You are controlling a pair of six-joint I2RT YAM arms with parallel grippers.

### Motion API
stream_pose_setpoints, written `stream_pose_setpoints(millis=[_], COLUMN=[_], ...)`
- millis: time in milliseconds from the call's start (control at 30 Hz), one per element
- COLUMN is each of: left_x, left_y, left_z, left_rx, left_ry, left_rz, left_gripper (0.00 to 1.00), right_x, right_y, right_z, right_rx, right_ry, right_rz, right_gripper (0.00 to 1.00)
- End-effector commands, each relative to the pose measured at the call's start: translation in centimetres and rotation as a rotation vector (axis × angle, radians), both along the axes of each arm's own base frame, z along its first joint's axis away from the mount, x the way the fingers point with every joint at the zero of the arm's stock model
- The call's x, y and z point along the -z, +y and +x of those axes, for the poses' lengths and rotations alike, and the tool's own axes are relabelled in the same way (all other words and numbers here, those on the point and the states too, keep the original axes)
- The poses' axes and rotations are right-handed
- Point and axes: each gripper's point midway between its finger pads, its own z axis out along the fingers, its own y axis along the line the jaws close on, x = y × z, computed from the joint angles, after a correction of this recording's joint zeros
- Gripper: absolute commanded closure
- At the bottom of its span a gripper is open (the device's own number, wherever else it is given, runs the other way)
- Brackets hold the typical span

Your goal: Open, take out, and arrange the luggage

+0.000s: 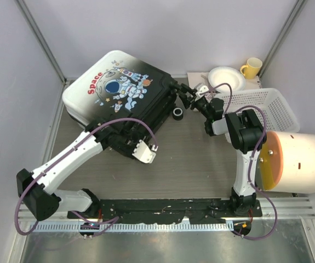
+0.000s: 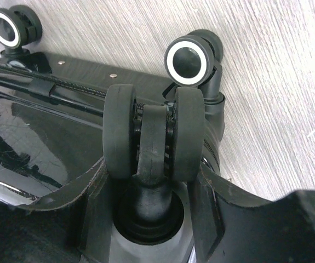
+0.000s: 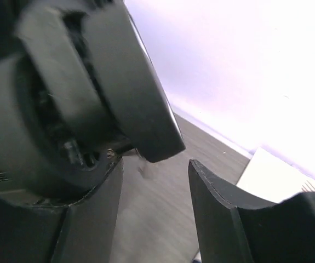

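The closed suitcase [image 1: 119, 82] lies flat at far left, its long axis slanting toward the left gripper [image 1: 144, 152], which clamps a corner wheel [image 2: 154, 131], while the right gripper [image 1: 189, 99] gapes open beside another.

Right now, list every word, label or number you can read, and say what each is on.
"Space": red print on the white end of the luggage shell.
Small marks around the cartoon astronaut: too small to read.
Both wrist views: no text.
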Motion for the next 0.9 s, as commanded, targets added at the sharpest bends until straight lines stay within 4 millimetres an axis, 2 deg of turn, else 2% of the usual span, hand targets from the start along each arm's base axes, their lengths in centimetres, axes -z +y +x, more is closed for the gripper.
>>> stream_pose_setpoints(millis=[0, 33, 67, 133, 167, 200, 233, 267, 300, 367, 400, 433, 500, 533, 567, 600, 633, 700, 733, 767, 800, 833, 867], left_x=[3.7, 3.7, 3.5, 3.4, 3.1, 2.4, 2.1, 1.5, 0.3, -1.1, -2.5, -3.3, -5.0, -6.0, -6.7, -7.5, -8.8, -10.6, -11.7, -12.4, -13.0, -14.0, -14.3], left_y=[9.6, 9.6, 9.8, 10.0, 10.0, 9.7, 9.4, 8.7, 7.9, 5.9, 5.0, 3.9, 2.3, 1.2, 0.7, 0.2, -0.7, -1.6, -2.2, -2.5, -2.6, -2.5, -2.4], left_z=[-9.8, -9.9, -10.0, -9.8, -9.7, -9.5, -9.4, -9.6, -9.5, -10.2, -10.3, -10.1, -10.9, -10.1, -9.9, -9.7, -9.2, -9.3, -9.4, -9.6, -9.2, -7.9, -7.4], left_rx=[-0.051, -0.056, -0.064, -0.093, -0.117, -0.132, -0.152, -0.187, -0.196, -0.215, -0.276, -0.303, -0.379, -0.404, -0.430, -0.464, -0.527, -0.569, -0.612, -0.631, -0.666, -0.722, -0.821], left_ry=[0.347, 0.339, 0.324, 0.298, 0.286, 0.274, 0.271, 0.284, 0.284, 0.337, 0.357, 0.371, 0.451, 0.441, 0.447, 0.457, 0.474, 0.518, 0.568, 0.609, 0.641, 0.673, 0.747], left_rz=[0.331, 0.324, 0.309, 0.301, 0.282, 0.260, 0.237, 0.187, 0.132, 0.017, -0.056, -0.120, -0.235, -0.309, -0.354, -0.403, -0.486, -0.576, -0.636, -0.672, -0.711, -0.791, -0.833], left_gripper=[1.00, 1.00, 0.98, 0.78, 0.64, 0.43, 0.38, 0.36, 0.29, 0.25, 0.16, 0.15, 0.13, 0.11, 0.11, 0.09, 0.07, 0.04, 0.04, 0.04, 0.03, 0.03, 0.03], right_x=[-9.2, -8.3, -8.8, -6.7, -8.0, -5.8, -5.4, -6.6, -5.1, -5.7, -5.8, -6.8, -7.2, -8.4, -8.6, -7.7, -9.3, -9.2, -10.5, -10.7, -10.8, -11.8, -11.0], right_y=[-0.8, -0.3, -0.4, -0.2, 0.2, 0.2, 0.4, 0.4, 0.3, 0.3, 0.4, 0.5, 0.3, 0.2, 0.0, -0.5, -0.7, -1.2, -1.2, -1.2, -1.0, -0.8, -0.6], right_z=[-4.6, -5.4, -6.9, -8.3, -9.6, -10.3, -11.0, -11.8, -12.7, -13.5, -14.6, -14.7, -15.6, -15.3, -15.3, -15.6, -15.1, -15.3, -14.8, -14.7, -14.7, -14.2, -13.4], right_rx=[-0.052, -0.083, -0.097, -0.125, -0.165, -0.180, -0.191, -0.197, -0.204, -0.214, -0.228, -0.233, -0.219, -0.207, -0.193, -0.168, -0.152, -0.130, -0.125, -0.125, -0.129, -0.129, -0.130], right_ry=[-0.210, -0.161, -0.147, -0.012, -0.008, 0.114, 0.136, 0.140, 0.234, 0.292, 0.348, 0.354, 0.432, 0.436, 0.455, 0.522, 0.498, 0.536, 0.519, 0.523, 0.539, 0.529, 0.564], right_rz=[0.056, 0.042, 0.039, 0.013, -0.003, -0.034, -0.077, -0.089, -0.104, -0.083, -0.081, -0.073, -0.062, -0.061, -0.074, -0.103, -0.116, -0.153, -0.154, -0.158, -0.151, -0.143, -0.148], right_gripper=[0.43, 0.42, 0.40, 0.37, 0.37, 0.37, 0.37, 0.34, 0.34, 0.32, 0.31, 0.31, 0.28, 0.27, 0.24, 0.23, 0.22, 0.21, 0.20, 0.19, 0.19, 0.18, 0.17])
